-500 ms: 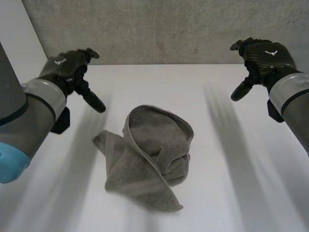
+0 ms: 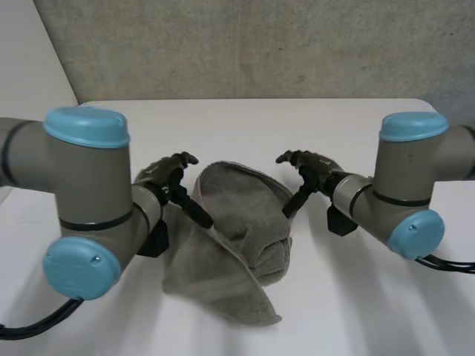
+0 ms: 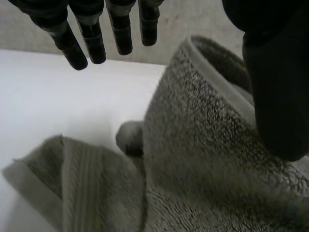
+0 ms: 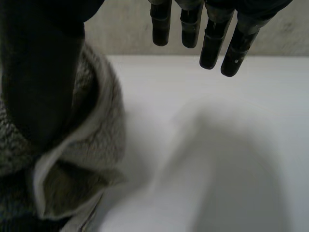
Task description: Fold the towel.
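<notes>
A grey-green towel (image 2: 236, 236) lies crumpled in the middle of the white table (image 2: 356, 126), with a raised curled fold at its far side. My left hand (image 2: 165, 176) is low at the towel's left edge, open, fingers straight. In the left wrist view the towel (image 3: 193, 159) lies under the palm, the thumb (image 3: 275, 87) over the raised fold and the fingers (image 3: 91, 38) over bare table. My right hand (image 2: 320, 167) is open at the towel's right edge. In the right wrist view its thumb (image 4: 38, 72) hangs over the towel's (image 4: 82, 164) fold, its fingers (image 4: 212, 38) past it.
A grey concrete wall (image 2: 245, 44) stands behind the table's far edge. Both arms' wrist joints (image 2: 89, 193) (image 2: 404, 193) hang over the table's near half, on either side of the towel.
Both hands have come down and inward from the table's far corners to the towel's two sides. The towel lies as before.
</notes>
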Action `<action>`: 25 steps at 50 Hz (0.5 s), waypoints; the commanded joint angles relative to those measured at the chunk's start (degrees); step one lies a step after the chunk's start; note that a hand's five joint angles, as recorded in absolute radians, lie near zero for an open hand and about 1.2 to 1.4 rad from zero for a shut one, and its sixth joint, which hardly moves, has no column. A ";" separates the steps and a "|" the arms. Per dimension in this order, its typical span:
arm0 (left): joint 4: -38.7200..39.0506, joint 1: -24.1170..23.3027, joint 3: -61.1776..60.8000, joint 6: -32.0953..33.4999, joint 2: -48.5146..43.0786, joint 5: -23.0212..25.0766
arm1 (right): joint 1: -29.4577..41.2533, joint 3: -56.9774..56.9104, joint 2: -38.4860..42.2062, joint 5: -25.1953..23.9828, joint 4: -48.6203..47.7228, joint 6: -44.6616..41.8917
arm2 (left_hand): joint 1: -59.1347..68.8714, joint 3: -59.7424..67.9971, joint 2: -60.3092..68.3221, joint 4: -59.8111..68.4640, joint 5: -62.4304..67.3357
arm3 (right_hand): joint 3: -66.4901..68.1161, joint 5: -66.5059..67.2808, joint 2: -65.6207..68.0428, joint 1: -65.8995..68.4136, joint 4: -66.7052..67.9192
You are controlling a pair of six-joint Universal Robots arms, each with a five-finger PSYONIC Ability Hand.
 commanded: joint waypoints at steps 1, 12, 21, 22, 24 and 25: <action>-0.16 -0.85 3.62 0.03 -4.51 0.39 | 1.24 -3.80 3.78 -1.88 2.42 -0.15 | 0.93 1.65 0.82 0.93 -8.03 | 8.39 9.16 8.32 9.06 7.98; -0.25 -0.94 12.31 3.62 -11.64 0.57 | 1.24 -11.26 8.00 -6.19 2.60 -0.42 | 65.26 65.98 65.14 65.25 56.29 | 66.08 66.85 66.01 66.75 65.66; 1.76 0.29 37.06 20.57 -13.66 0.30 | 0.71 -31.94 8.71 -5.85 1.72 -3.05 | 65.36 66.07 65.24 65.35 56.39 | 66.08 66.85 66.01 66.75 65.66; 1.77 0.29 37.11 20.60 -13.66 0.30 | 0.45 -36.98 8.19 -5.15 0.94 -4.71 | 65.36 66.07 65.24 65.35 56.39 | 66.08 66.85 66.01 66.75 65.66; 5.61 0.38 47.35 24.71 -13.40 0.39 | 0.28 -41.12 7.05 -3.31 -1.07 -6.03 | 65.36 66.07 65.24 65.35 56.39 | 66.08 66.85 66.01 66.75 65.66; 5.64 0.38 47.40 24.73 -13.40 0.39 | 0.01 -43.77 5.39 -0.86 -4.40 -6.56 | 65.36 66.07 65.24 65.35 56.39 | 66.08 66.85 66.01 66.75 65.66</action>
